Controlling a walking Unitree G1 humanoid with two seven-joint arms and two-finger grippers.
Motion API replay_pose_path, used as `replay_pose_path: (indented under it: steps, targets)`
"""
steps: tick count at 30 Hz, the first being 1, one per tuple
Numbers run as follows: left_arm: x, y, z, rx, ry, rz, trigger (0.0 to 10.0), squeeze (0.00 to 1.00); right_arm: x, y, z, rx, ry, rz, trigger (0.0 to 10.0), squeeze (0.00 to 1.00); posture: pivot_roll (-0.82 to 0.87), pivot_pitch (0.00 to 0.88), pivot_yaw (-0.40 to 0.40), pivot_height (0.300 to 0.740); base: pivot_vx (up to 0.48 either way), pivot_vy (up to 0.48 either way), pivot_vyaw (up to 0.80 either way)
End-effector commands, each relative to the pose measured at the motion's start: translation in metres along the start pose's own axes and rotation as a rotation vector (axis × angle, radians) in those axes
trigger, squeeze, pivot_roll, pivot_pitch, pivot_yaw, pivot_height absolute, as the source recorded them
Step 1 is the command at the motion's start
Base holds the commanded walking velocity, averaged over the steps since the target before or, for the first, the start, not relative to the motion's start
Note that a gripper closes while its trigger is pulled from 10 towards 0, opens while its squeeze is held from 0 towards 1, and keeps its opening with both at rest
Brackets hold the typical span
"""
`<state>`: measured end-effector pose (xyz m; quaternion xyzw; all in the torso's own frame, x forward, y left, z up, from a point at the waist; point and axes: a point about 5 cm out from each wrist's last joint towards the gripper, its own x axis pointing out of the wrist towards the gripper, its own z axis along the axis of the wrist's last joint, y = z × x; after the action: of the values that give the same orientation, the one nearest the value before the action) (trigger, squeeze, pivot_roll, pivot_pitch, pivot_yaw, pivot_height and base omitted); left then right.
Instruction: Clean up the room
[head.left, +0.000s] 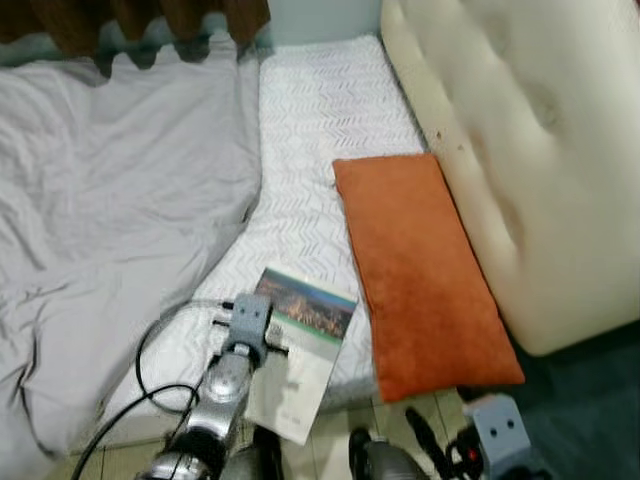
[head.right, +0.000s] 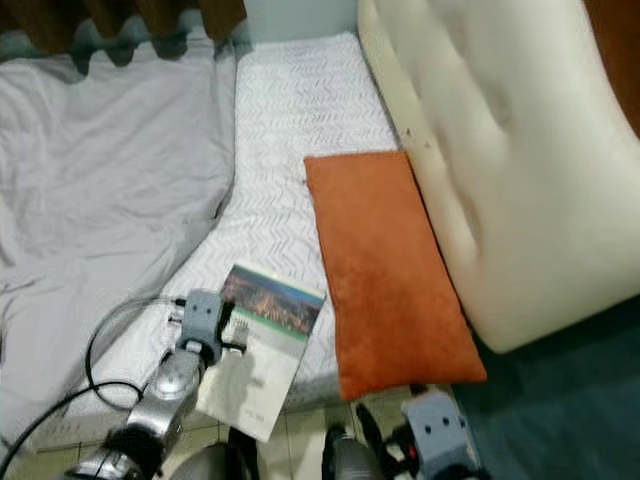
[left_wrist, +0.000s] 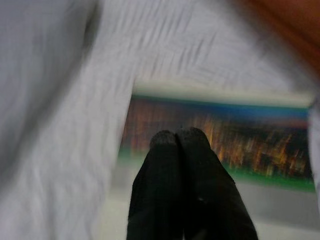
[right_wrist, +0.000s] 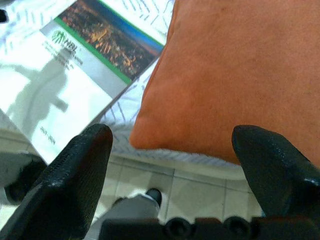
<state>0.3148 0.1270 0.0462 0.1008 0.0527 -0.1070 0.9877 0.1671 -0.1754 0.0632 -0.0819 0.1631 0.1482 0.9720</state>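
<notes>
A thin book (head.left: 310, 345) with a city photo on its cover lies at the near edge of the white mattress (head.left: 320, 110), partly overhanging it. An orange pillow (head.left: 415, 270) lies lengthwise just right of it. My left arm reaches to the book's left side. In the left wrist view my left gripper (left_wrist: 177, 137) is shut with nothing in it, its tips over the cover photo (left_wrist: 240, 140); contact cannot be judged. My right gripper (right_wrist: 180, 145) hangs open, high over the floor tiles, facing the pillow's near end (right_wrist: 240, 75) and the book's corner (right_wrist: 75, 65).
A rumpled grey blanket (head.left: 110, 200) covers the left of the bed. A cream padded headboard (head.left: 530, 150) leans along the right. A black cable (head.left: 150, 370) loops by my left arm. Brown curtains (head.left: 130, 20) hang at the back. Dark teal flooring (head.left: 590, 400) lies at the lower right.
</notes>
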Motion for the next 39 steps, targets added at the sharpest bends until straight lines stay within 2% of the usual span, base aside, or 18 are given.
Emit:
replay_pose_path:
  steps: [1,2,3,4,6,7,9,10,15,16,21,23,25,27,28,30,33,39]
  targets:
    - [-0.012,-0.004,0.005,0.07,-0.076,-0.073,10.0,0.67,0.001,-0.003,-0.012,0.044,0.035,-0.02,10.0,0.0,-0.25,0.303,0.025,0.74,0.0,0.0,0.0]
    - [-0.012,-0.004,0.005,0.07,-0.076,-0.073,10.0,0.67,0.001,-0.003,-0.012,0.044,0.035,-0.02,10.0,0.0,-0.25,0.303,0.025,0.74,0.0,0.0,0.0]
    - [-0.018,-0.003,0.008,0.092,-0.107,-0.099,10.0,1.0,0.005,-0.004,-0.013,0.051,0.035,-0.025,10.0,0.0,-0.23,0.287,0.034,0.74,0.0,0.0,0.0]
    - [-0.031,-0.004,0.003,0.072,-0.081,-0.14,10.0,1.0,0.012,-0.003,-0.013,0.065,0.025,-0.028,10.0,0.0,-0.2,0.27,0.045,0.74,0.0,0.0,0.0]
    - [-0.036,-0.006,-0.003,0.062,-0.058,-0.154,10.0,1.0,0.015,-0.002,-0.013,0.07,0.017,-0.03,10.0,0.0,-0.2,0.266,0.046,0.74,0.0,0.0,0.0]
    - [-0.038,-0.011,-0.013,0.02,-0.004,-0.175,10.0,0.65,0.019,-0.001,-0.012,0.074,0.012,-0.03,10.0,0.0,-0.19,0.26,0.05,0.74,0.0,0.0,0.0]
    - [-0.038,-0.015,-0.02,-0.006,0.031,-0.189,10.0,0.65,0.021,0.0,-0.012,0.076,0.01,-0.03,10.0,0.0,-0.19,0.262,0.051,0.74,0.0,0.0,0.0]
    - [-0.036,-0.02,-0.025,-0.042,0.07,-0.188,10.0,0.0,0.024,0.001,-0.012,0.077,0.009,-0.027,10.0,0.0,-0.19,0.265,0.047,0.74,0.0,0.0,0.0]
    - [-0.022,-0.036,-0.034,-0.146,0.184,-0.219,10.0,0.0,0.027,0.008,-0.008,0.091,0.006,0.004,10.0,0.0,-0.22,0.296,0.027,0.74,0.0,0.0,0.0]
    - [-0.022,-0.036,-0.034,-0.146,0.184,-0.219,10.0,0.0,0.027,0.008,-0.008,0.091,0.006,0.004,10.0,0.0,-0.22,0.296,0.027,0.74,0.0,0.0,0.0]
    - [0.007,-0.035,-0.014,-0.093,0.223,-0.165,10.0,0.0,0.011,0.02,-0.007,0.055,0.011,0.066,10.0,0.0,-0.34,0.428,0.002,0.74,0.0,0.0,0.0]
    - [0.007,-0.035,-0.014,-0.093,0.223,-0.165,10.0,0.0,0.011,0.02,-0.007,0.055,0.011,0.066,10.0,0.0,-0.34,0.428,0.002,0.74,0.0,0.0,0.0]
    - [0.017,-0.026,-0.007,-0.046,0.263,-0.11,10.0,0.0,-0.008,0.023,-0.005,0.024,0.008,0.058,10.0,0.0,-0.43,0.526,-0.01,0.74,0.0,0.0,0.0]
    - [0.019,-0.024,-0.007,-0.034,0.283,-0.095,10.0,0.0,-0.014,0.023,-0.004,0.015,0.009,0.047,10.0,0.0,-0.43,0.526,-0.01,0.74,0.0,0.0,0.0]
    - [0.019,-0.02,-0.01,-0.022,0.312,-0.08,10.0,0.0,-0.028,0.024,-0.002,0.015,0.013,0.029,10.0,0.0,-0.49,0.602,-0.019,0.74,0.0,0.0,0.0]
    - [0.019,-0.02,-0.01,-0.022,0.312,-0.08,10.0,0.0,-0.028,0.024,-0.002,0.015,0.013,0.029,10.0,0.0,-0.49,0.602,-0.019,0.74,0.0,0.0,0.0]
    - [0.009,-0.011,-0.029,0.013,0.41,-0.046,10.0,0.0,-0.064,0.03,-0.004,0.038,0.064,-0.025,10.0,0.0,-0.49,0.64,-0.029,0.74,0.0,0.0,0.0]
    - [0.001,0.002,-0.039,0.039,0.462,0.018,10.0,0.0,-0.087,0.047,-0.007,0.076,0.127,-0.011,10.0,0.0,-0.49,0.669,-0.036,0.74,0.0,0.0,0.0]
